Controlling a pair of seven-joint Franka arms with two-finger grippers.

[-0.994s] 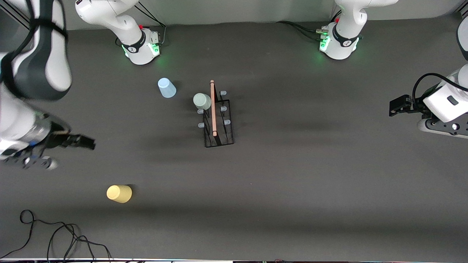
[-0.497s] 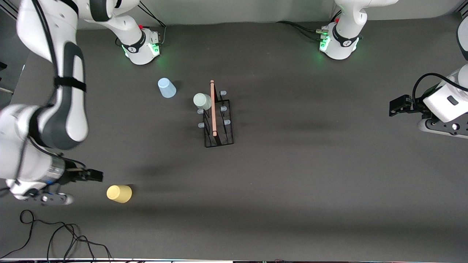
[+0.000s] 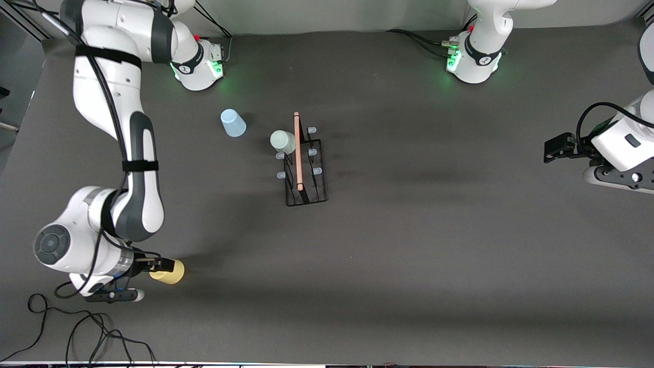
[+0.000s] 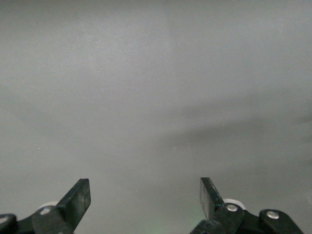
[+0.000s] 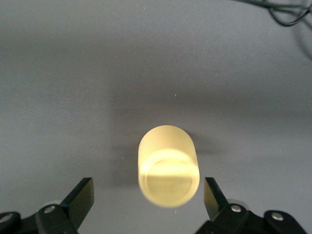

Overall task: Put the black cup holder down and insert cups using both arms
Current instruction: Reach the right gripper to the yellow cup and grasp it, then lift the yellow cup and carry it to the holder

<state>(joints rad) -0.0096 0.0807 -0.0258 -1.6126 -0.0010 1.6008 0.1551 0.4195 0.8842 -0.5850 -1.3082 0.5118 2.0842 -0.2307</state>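
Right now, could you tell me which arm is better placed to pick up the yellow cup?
The right: its gripper has open jaws either side of the yellow cup. The left gripper waits at the table's end.

Two large white jointed arms, glossy rounded shells, dark grey bands at the joints. Right arm (image 3: 110, 102): black cable along the links, strapped down by black bands; round grey cap on the wrist joint. Left arm (image 3: 621, 148): black cable looped over the white wrist housing, small dark marking on top. Green lights at both round bases (image 3: 196, 66). Black gripper fingers (image 5: 80, 197), flat and angular, silver screws at their mounts.
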